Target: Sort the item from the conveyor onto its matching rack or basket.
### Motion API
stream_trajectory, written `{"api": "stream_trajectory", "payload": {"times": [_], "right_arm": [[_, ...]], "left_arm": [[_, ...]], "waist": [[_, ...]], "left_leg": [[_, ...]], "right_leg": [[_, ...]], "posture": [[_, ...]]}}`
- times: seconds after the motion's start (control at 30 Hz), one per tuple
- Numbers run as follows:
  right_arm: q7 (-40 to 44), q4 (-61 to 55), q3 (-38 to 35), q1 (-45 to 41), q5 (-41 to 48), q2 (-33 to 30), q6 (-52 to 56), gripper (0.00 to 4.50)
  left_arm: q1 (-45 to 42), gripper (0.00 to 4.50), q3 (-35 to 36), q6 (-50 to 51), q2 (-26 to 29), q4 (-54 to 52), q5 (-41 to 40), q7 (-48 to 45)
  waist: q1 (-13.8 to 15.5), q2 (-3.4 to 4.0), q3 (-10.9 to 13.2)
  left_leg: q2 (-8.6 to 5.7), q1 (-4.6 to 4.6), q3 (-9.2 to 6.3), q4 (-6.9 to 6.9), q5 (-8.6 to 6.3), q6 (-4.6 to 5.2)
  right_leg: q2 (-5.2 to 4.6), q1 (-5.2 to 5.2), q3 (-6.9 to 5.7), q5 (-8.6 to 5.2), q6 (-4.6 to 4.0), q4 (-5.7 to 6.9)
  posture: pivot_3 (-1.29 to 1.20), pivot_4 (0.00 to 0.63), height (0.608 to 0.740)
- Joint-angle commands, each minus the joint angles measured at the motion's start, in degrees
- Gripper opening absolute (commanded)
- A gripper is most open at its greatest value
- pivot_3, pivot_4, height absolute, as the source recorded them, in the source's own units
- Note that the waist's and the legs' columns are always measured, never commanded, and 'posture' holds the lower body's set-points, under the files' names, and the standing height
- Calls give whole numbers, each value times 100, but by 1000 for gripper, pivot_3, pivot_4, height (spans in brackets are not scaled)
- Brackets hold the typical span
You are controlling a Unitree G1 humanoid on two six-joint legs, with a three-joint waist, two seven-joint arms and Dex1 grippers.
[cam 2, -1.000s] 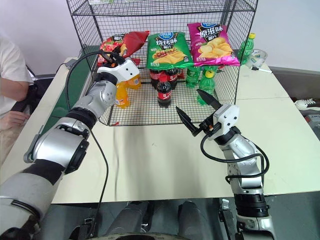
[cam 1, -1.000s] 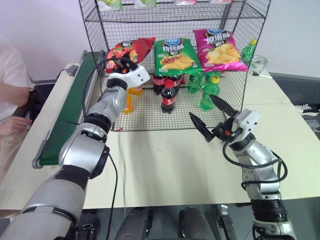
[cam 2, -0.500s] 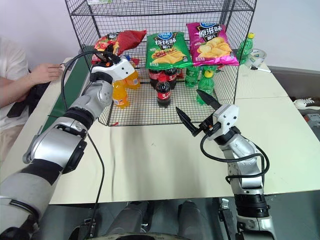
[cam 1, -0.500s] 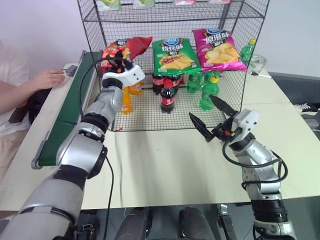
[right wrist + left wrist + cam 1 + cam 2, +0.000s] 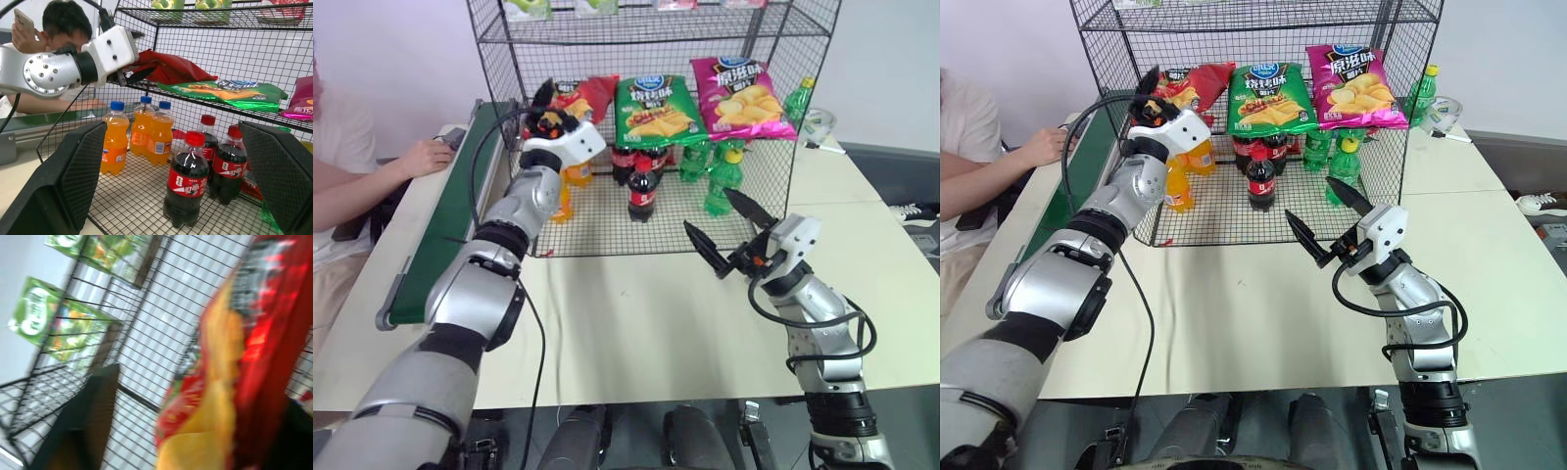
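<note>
- Left gripper's (image 5: 551,101) two black fingers spread apart at the crinkly red snack bag (image 5: 579,95), no clamp on it; one finger up beside the bag's near end, the other at its edge.
- Red bag lying on the middle tier of the tall black wire-grid rack (image 5: 506,44), leftmost, just beside the green chip bag (image 5: 652,108) and, further along, the pink chip bag (image 5: 743,97).
- Orange drink bottles (image 5: 115,137) and dark cola bottles (image 5: 188,177) on the tier below.
- To finish well: back out along the line of approach, fingers kept wide, clear of the crinkled edge and the wire front, lest the bag be dragged off.
- Right gripper (image 5: 729,235) parted wide, holding nothing, over the pale table (image 5: 636,333).
- Long dark green conveyor belt (image 5: 440,235) to the left, a person's hand (image 5: 431,155) at its far end.
</note>
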Motion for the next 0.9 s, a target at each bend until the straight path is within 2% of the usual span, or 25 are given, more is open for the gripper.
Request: {"api": "stream_trajectory", "payload": {"times": [0.03, 0.3, 0.43, 0.5, 0.63, 0.7, 0.8, 0.9], "right_arm": [[-34, -306, -20, 36, 59, -1, -43, 4500], [42, -186, -8, 8, 77, 2, -83, 4500], [95, -97, -26, -60, 74, -26, -102, 4500], [130, -97, -59, -92, 104, -55, -88, 4500], [327, -95, -187, -18, 198, -243, -52, 4500], [521, -119, -305, 71, 310, -445, -18, 4500], [854, -66, -579, 232, 528, -834, 38, 4500], [1333, 18, -936, 493, 775, -1356, 122, 4500]], "left_arm": [[399, 3600, 128, -243, 224, -641, -250, -325], [2047, 3600, 520, 158, 673, -3304, -594, -1155], [2497, 3600, 984, 632, 718, -4165, -924, -1503], [2888, 3600, 1311, 605, 790, -4805, -1424, -1900], [3881, 3600, 1668, 601, 742, -5940, -3244, -3568], [4470, 3600, 1840, 1014, 853, -6566, -4327, -4578], [5304, 3600, 2265, 1473, 1266, -7274, -5452, -5704], [5980, 3600, 3164, 2133, 1770, -7644, -6362, -6193]], "waist": [[-10, 0, 0], [-3, 5, -3], [4, 5, -3], [-12, 5, -3], [-29, 15, -9], [-28, 16, -9], [-22, 16, -8], [-7, 17, -8]], "left_leg": [[0, 0, 0, 0, 0, 0], [2, 0, 0, 2, 0, -1], [1, -1, -2, 13, 0, 0], [1, -2, -3, 13, -1, 1], [4, -1, -1, 10, 0, -2], [6, 0, -2, 11, 0, -2], [7, 0, -3, 12, -5, 8], [10, 0, -6, 12, -20, 32]], "right_leg": [[0, 0, 1, 0, 0, 0], [0, -4, 5, 0, -1, 6], [0, 1, 5, 0, -1, 8], [0, -2, 4, 0, -1, 9], [-7, -2, 5, 0, -2, 6], [-11, 2, 8, 0, -2, 2], [-13, 5, 12, 0, -4, -1], [-13, 5, 12, -1, -6, -3]], "posture": [[0, 150, 740], [0, 150, 740], [0, 150, 740], [0, 150, 740], [0, 150, 740], [0, 150, 740], [0, 150, 740], [0, 150, 740]]}}
